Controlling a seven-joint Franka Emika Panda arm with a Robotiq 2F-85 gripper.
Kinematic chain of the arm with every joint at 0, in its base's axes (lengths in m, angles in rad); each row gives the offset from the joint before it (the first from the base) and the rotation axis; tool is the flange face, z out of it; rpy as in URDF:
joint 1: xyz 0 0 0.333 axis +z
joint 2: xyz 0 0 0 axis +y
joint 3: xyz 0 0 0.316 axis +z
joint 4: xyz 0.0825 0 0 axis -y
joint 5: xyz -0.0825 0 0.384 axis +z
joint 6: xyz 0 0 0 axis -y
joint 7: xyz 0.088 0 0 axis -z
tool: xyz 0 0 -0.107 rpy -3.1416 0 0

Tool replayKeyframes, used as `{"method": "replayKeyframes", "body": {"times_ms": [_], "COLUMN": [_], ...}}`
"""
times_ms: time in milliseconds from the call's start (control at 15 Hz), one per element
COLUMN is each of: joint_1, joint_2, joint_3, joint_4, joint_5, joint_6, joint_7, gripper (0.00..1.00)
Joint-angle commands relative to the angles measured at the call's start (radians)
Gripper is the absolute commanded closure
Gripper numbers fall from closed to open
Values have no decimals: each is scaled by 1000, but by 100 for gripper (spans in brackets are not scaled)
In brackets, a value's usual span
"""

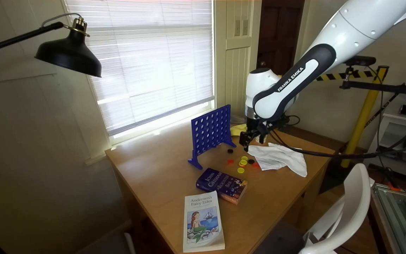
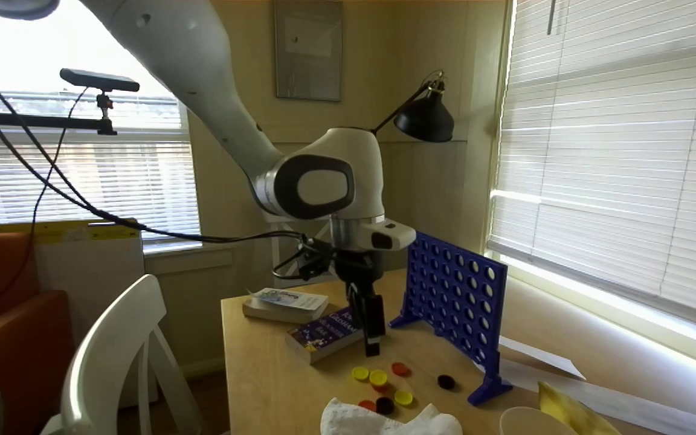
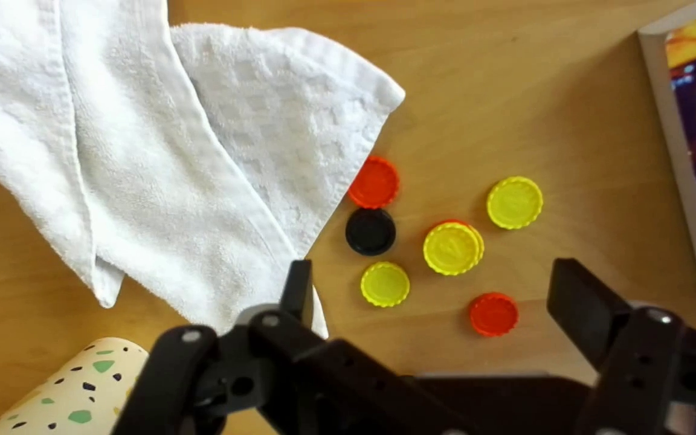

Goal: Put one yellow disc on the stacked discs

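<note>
The stacked discs (image 3: 452, 248) form a short pile with yellow on top and red showing beneath. The pile also shows in both exterior views (image 1: 243, 162) (image 2: 378, 379). One loose yellow disc (image 3: 515, 202) lies on the book side of the pile, and another yellow disc (image 3: 385, 284) lies on the towel side. These loose discs also show in an exterior view (image 2: 360, 374) (image 2: 403, 397). My gripper (image 3: 432, 269) is open and empty, pointing down above the table. Its fingers stand wide apart with nothing between them, and it is apart from all the discs.
Loose red discs (image 3: 493, 314) (image 3: 374, 182) and a black disc (image 3: 371, 231) lie near the pile. A white towel (image 3: 233, 121), a purple book (image 1: 220, 185), a white book (image 1: 204, 222), a blue upright game frame (image 1: 210, 130) and a speckled cup (image 3: 76, 386) stand around.
</note>
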Motion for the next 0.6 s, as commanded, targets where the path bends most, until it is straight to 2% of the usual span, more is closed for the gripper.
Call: {"method": "replayKeyframes", "body": {"times_ms": [0, 333, 533], "joint_1": [-27, -64, -90], "joint_2": [-28, 51, 104], "joint_3": [43, 99, 127], "joint_4": [-21, 11, 37], "joint_5": [16, 102, 156], "joint_6": [14, 127, 146], "joint_7": [11, -9, -25], "gripper": [0, 0, 0]}}
